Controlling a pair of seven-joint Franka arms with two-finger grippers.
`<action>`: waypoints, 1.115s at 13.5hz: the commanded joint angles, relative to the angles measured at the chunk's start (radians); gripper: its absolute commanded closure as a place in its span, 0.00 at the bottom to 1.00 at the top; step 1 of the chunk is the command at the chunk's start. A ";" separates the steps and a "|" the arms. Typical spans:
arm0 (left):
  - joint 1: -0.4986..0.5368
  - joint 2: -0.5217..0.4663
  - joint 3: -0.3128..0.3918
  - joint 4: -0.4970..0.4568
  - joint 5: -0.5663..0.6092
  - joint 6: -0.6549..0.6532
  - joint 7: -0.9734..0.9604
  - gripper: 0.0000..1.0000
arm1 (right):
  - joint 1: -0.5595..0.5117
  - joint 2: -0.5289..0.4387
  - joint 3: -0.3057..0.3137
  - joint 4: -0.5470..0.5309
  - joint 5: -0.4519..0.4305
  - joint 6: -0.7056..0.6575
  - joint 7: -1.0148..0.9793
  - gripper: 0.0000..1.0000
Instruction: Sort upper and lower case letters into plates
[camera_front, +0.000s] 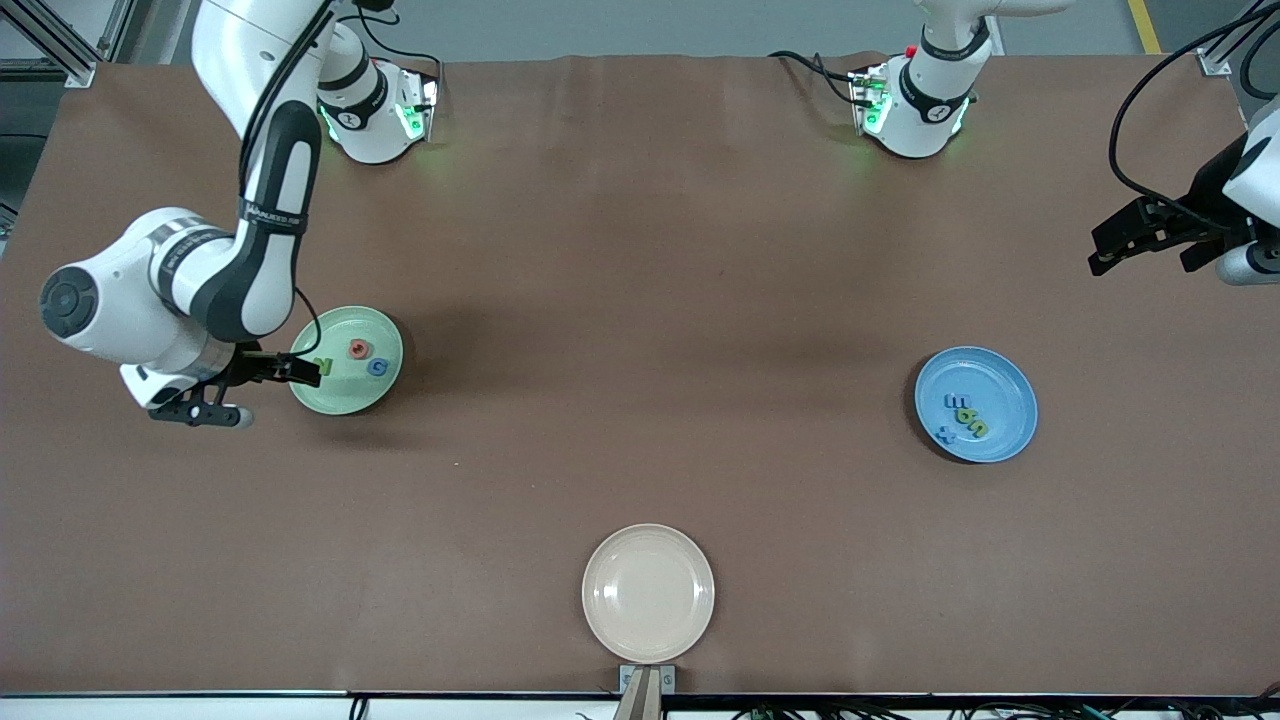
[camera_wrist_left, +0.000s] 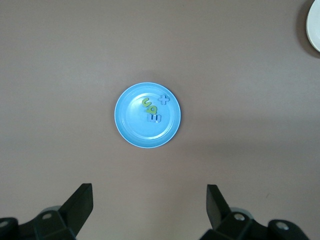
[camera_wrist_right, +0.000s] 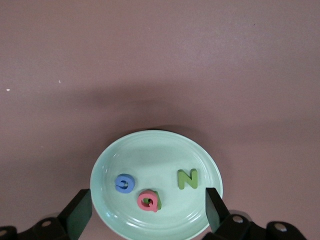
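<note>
Your right gripper (camera_front: 262, 385) hangs open over the green plate (camera_front: 340, 395) (three letters inside); left gripper (camera_front: 1150, 238) waits open above the table's end.

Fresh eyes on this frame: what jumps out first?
The right gripper, fingers open, hangs over the rim of the green plate holding three letters. The blue plate at the left arm's end holds more letters; the left gripper waits open, above the table.

open table mid-way (three plates (camera_front: 648, 590) edging)
</note>
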 joint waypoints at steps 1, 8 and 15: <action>0.008 -0.003 -0.001 0.015 0.000 -0.008 0.001 0.00 | -0.156 -0.031 0.082 0.255 -0.121 -0.196 0.117 0.00; 0.016 -0.006 0.001 0.017 0.000 -0.029 0.002 0.00 | -0.473 -0.049 0.324 0.714 -0.192 -0.447 0.302 0.00; 0.016 -0.003 0.001 0.020 0.000 -0.054 0.002 0.00 | -1.032 -0.288 1.238 0.740 -0.757 -0.405 0.482 0.00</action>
